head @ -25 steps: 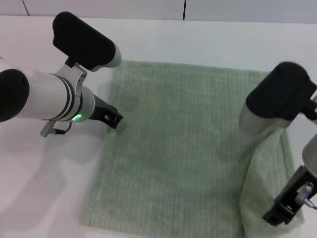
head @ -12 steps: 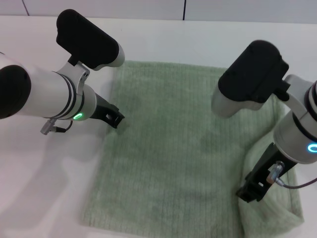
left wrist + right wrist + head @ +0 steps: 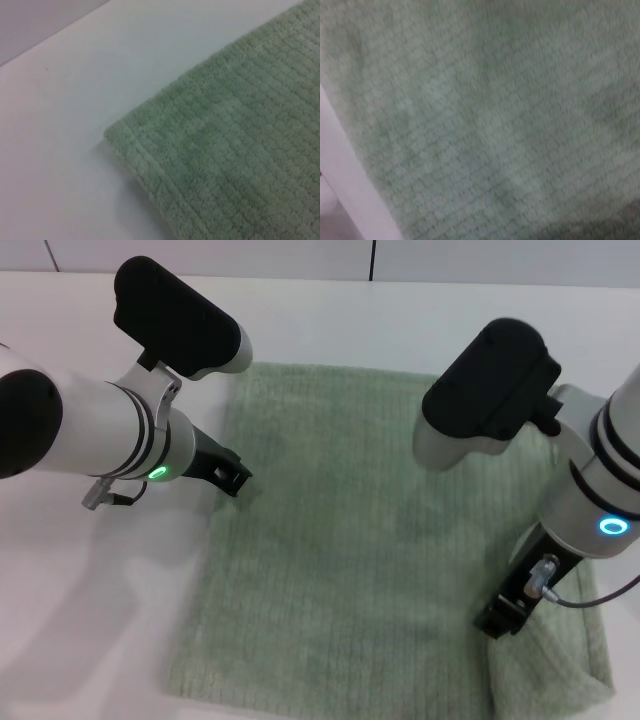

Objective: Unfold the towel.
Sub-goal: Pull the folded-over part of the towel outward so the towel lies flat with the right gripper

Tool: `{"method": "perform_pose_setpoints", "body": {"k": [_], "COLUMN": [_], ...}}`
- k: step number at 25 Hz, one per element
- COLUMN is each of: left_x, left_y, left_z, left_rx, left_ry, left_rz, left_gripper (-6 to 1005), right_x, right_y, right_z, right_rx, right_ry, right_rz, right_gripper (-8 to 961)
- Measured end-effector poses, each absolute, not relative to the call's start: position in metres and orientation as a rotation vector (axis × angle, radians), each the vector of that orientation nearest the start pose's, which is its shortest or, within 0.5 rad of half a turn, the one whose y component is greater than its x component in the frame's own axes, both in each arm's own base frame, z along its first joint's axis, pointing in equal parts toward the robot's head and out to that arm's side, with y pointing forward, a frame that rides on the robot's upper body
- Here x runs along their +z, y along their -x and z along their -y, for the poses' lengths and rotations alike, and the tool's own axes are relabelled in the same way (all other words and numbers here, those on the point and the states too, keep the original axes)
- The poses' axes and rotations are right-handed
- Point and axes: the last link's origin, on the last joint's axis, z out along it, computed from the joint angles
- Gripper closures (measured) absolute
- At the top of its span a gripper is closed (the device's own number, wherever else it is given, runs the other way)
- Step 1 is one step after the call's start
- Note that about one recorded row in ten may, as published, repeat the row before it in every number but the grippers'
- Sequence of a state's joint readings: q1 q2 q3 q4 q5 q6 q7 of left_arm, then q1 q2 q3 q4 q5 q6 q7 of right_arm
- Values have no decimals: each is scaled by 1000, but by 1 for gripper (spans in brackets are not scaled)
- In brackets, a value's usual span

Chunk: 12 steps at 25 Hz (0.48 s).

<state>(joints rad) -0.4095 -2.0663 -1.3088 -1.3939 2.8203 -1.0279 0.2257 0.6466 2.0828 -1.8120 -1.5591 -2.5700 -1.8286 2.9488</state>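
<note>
1. The towel [image 3: 350, 540] lies spread across the white table [image 3: 90, 620], mostly flat, with its ribbed pile facing up.
2. The towel's near right part is not flat: a fold is bunched and raised at the near right corner [image 3: 560, 675], just beside the right arm.
3. The left gripper [image 3: 232, 478] sits low at the towel's left edge, toward the far half of that edge. Its dark tip is at the border between cloth and bare table. Its jaws are closed.
4. The left wrist view shows a corner of the towel [image 3: 225, 165] lying flat on the table [image 3: 75, 100]; no fingers appear in it.
5. The right gripper [image 3: 500, 620] points down onto the towel near its right side, next to the bunched fold. The jaw state cannot be determined.
6. The right wrist view is filled almost entirely by towel pile [image 3: 485, 115], with a strip of table along one side.
</note>
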Motion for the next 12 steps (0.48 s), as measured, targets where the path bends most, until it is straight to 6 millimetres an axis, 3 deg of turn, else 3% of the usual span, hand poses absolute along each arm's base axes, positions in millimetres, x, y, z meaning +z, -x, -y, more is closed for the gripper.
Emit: {"method": "perform_pose_setpoints", "body": {"k": [8,12], "left_x": [-50,-49], "left_y": [196,194], "left_z": [-350,-351], "left_rx": [374,371], "left_ry": [2312,2311], "left_rz": [743,738], "left_gripper": [953,946], "right_x": [-38,-27], "right_y": [-144,-139], "right_z": [-281,-275], "right_rx": [-1093,-1085], "right_ry": [2582,2573], "right_rz": [-919,-898], "right_gripper": [613,612]}}
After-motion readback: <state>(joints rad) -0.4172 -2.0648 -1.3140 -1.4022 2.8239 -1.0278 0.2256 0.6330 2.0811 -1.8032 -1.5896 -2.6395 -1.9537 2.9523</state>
